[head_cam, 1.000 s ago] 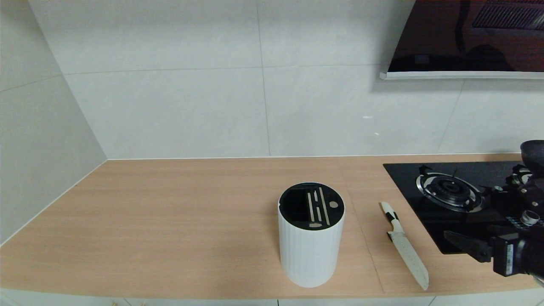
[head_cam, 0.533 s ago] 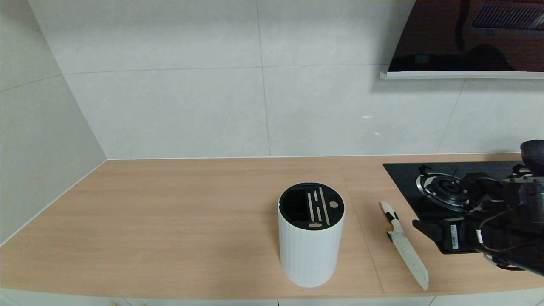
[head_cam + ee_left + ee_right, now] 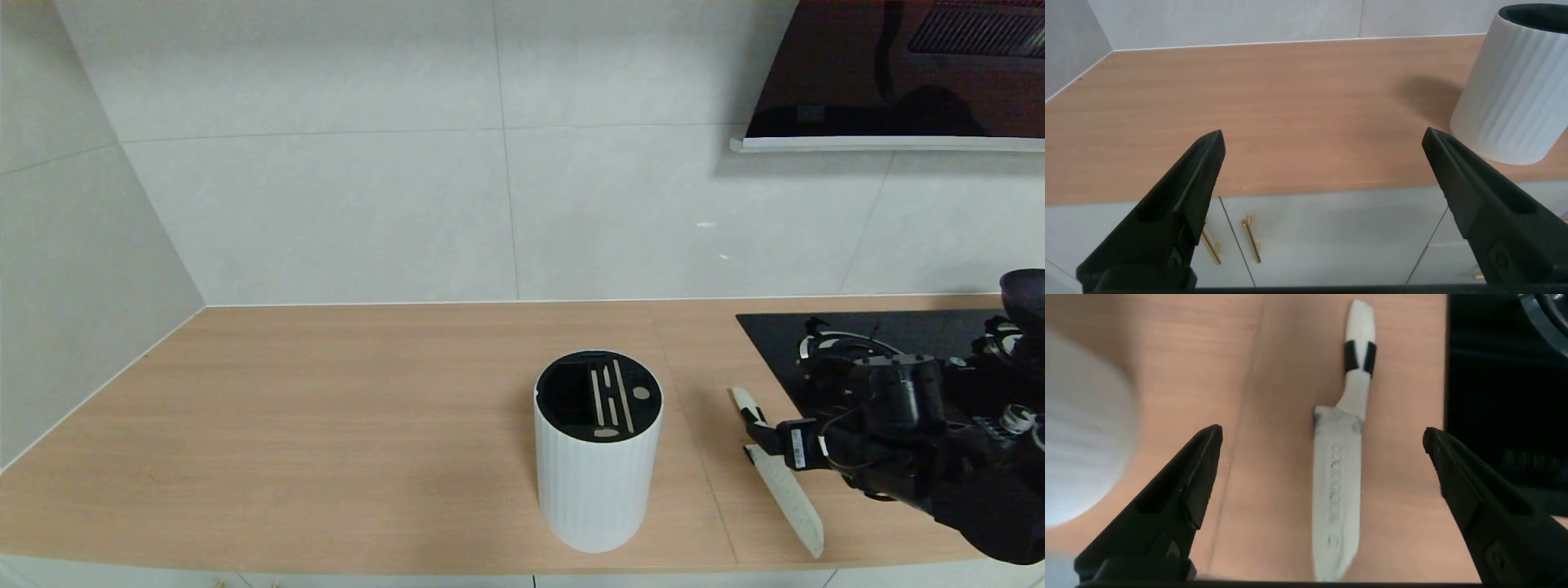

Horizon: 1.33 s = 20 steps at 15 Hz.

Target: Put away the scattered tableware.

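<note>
My right gripper (image 3: 1321, 437) hovers with its jaws spread wide over the knife (image 3: 1335, 490), which lies flat on the countertop (image 3: 367, 425) between the slotted holder (image 3: 598, 465) and the stove (image 3: 784, 343). The knife looks stiff, light and slick-bladed, so I would pinch the banded handle (image 3: 1360, 343), never the blade.

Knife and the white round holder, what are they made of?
Knife: the pale, speckled blade has no shine, so it looks like ceramic or coated metal. Its cream handle with a black band is probably plastic.
Holder: its matte white ribbed wall and black slotted top suggest plastic, though the wall could be ceramic.
</note>
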{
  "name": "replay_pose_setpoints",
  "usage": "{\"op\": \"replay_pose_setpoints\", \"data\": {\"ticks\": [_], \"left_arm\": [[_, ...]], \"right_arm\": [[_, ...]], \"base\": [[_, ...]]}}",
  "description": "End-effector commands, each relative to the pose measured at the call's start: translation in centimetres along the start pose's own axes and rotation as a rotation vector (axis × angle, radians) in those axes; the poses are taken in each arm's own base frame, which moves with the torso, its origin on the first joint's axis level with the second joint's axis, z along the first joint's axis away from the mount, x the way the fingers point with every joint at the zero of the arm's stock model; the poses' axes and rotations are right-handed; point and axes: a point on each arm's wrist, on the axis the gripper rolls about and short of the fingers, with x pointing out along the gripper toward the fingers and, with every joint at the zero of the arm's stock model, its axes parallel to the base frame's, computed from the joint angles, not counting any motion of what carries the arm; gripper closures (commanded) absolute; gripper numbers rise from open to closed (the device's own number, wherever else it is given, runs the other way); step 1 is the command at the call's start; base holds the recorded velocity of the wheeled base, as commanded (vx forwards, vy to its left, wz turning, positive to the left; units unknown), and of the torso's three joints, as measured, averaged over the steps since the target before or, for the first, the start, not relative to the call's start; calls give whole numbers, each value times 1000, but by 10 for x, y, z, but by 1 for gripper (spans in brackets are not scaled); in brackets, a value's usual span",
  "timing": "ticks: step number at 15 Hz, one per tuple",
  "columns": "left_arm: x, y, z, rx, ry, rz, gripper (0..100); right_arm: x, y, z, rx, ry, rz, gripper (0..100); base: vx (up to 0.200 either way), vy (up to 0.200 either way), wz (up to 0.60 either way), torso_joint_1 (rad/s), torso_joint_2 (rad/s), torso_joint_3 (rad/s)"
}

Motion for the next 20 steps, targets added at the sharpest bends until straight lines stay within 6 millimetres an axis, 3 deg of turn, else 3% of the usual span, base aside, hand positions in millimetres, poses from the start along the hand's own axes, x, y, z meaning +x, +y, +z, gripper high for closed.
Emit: {"op": "replay_pose_setpoints", "data": {"ticks": [1,2,13,20], "left_arm": [[0,0,0,0,0,0,0],[0,0,0,-1,0,0,0],[0,0,0,0,0,0,0],[0,0,0,0,0,0,0]], "right_arm": [[25,3,-25,-12,67,-38,0],[34,3,-32,-12,67,-56,0],[59,4,-58,-12,100,-54,0],[68,-2,-59,3,94,-74,0]], "base": [[0,0,0,0,0,0],[0,0,0,0,0,0],[0,0,0,0,0,0],[0,0,0,0,0,0]]}}
